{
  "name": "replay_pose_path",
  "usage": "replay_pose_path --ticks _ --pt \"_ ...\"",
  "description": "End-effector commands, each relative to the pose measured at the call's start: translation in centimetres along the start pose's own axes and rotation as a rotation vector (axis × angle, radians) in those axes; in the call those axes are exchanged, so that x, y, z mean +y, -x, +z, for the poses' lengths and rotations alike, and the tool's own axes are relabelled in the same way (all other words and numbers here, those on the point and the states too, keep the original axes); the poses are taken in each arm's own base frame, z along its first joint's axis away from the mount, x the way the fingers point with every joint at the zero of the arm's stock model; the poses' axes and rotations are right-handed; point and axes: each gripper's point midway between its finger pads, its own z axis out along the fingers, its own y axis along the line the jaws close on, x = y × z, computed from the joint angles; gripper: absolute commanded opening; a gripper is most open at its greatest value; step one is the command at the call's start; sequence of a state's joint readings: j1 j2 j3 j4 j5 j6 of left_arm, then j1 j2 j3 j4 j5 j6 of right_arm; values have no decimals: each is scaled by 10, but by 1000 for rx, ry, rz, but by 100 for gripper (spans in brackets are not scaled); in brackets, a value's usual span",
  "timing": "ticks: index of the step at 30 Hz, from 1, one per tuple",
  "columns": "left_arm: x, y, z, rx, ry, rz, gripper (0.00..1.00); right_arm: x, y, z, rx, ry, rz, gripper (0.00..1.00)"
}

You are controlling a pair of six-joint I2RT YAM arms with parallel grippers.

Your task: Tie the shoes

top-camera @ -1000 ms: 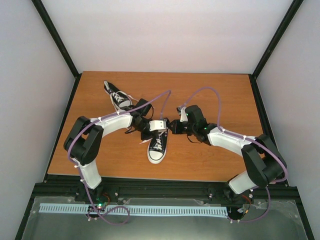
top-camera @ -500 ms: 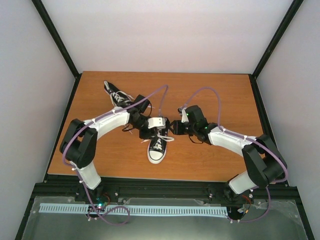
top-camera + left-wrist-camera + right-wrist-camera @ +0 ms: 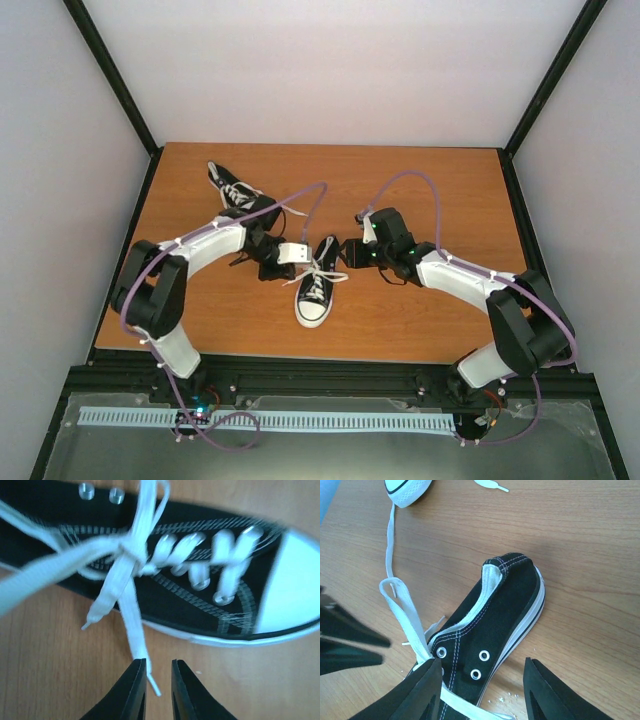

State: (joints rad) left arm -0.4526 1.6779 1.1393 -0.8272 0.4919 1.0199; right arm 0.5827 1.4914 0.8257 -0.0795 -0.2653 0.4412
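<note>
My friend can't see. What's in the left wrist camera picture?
A black sneaker with a white toe cap lies across a wooden table, its white laces knotted. At the bottom, the left end effector shows two black fingers close together, one loose lace end lying in the narrow gap between them.

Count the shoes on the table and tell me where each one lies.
2. The near shoe lies around the middle of the table, white toe toward the arm bases. The far shoe lies at the back left, one end hidden under the left arm.
</note>
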Motion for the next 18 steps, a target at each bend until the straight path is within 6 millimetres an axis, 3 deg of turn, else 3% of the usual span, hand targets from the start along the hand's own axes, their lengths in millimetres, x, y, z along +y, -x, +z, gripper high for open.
replay_pose_path --ticks 1,4,14,18 --pt "55 -10 21 42 218 95 19 5 14 -5 -31 8 -19 47" --pt "73 2 26 7 262 118 26 5 14 -6 -33 10 -23 47" --pt "50 -1 57 16 140 166 38 4 13 -8 -38 2 -41 48" --pt "60 2 62 36 177 130 38 5 13 -7 -38 10 -38 48"
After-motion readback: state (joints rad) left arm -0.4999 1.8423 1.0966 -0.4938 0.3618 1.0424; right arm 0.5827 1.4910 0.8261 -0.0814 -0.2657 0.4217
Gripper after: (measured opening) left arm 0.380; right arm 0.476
